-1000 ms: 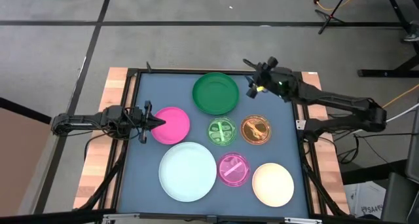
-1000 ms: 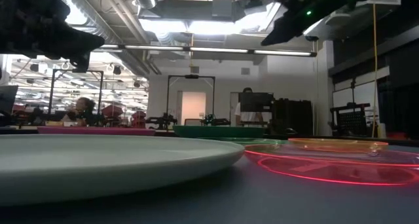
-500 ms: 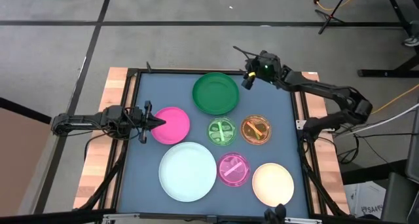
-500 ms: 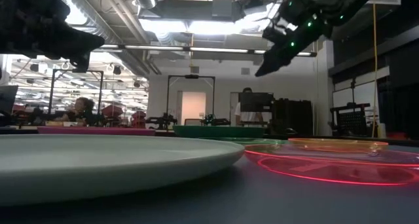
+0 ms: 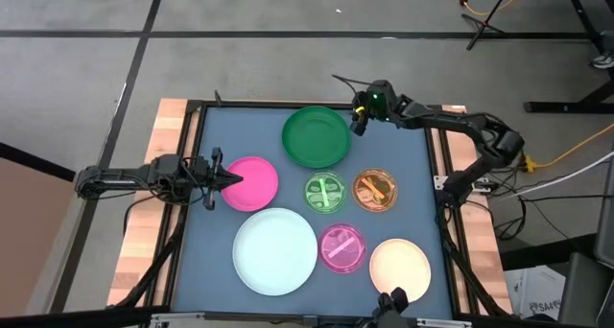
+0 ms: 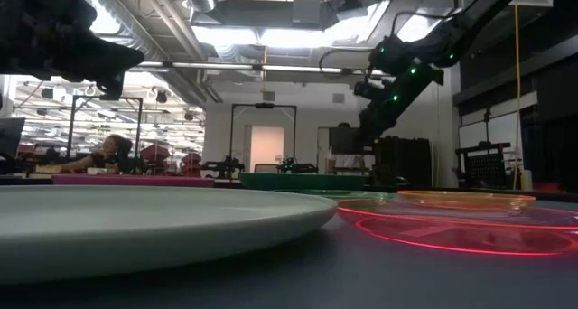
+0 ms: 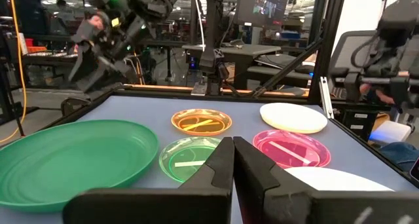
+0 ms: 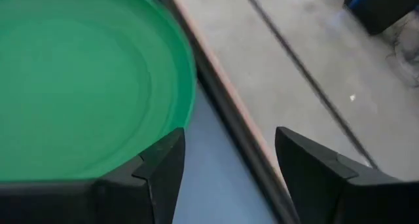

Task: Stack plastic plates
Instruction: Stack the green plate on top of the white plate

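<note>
Seven plates lie flat on the blue-grey table: dark green [image 5: 316, 136] at the far middle, medium pink [image 5: 251, 182], large white [image 5: 275, 252], cream [image 5: 400, 269], and small translucent green [image 5: 325, 192], orange [image 5: 374, 190] and pink [image 5: 342, 247]. My left gripper [image 5: 226, 180] is shut and empty. It hovers above the medium pink plate's left rim, and its shut fingers show in the left wrist view [image 7: 232, 160]. My right gripper [image 5: 350, 105] is open and empty in the air by the dark green plate's far right rim [image 8: 186, 99].
A wooden strip and a black frame [image 5: 436, 136] border the table. The far edge runs just beyond the green plate [image 8: 229, 119]. Bare table surface lies between the plates and along the left side [image 5: 206, 242]. Beyond the table are desks and equipment [image 6: 271, 137].
My right gripper has moved toward the table's left and come down, from right of the dark green plate toward that plate's far right rim, staying open. No plate has moved.
</note>
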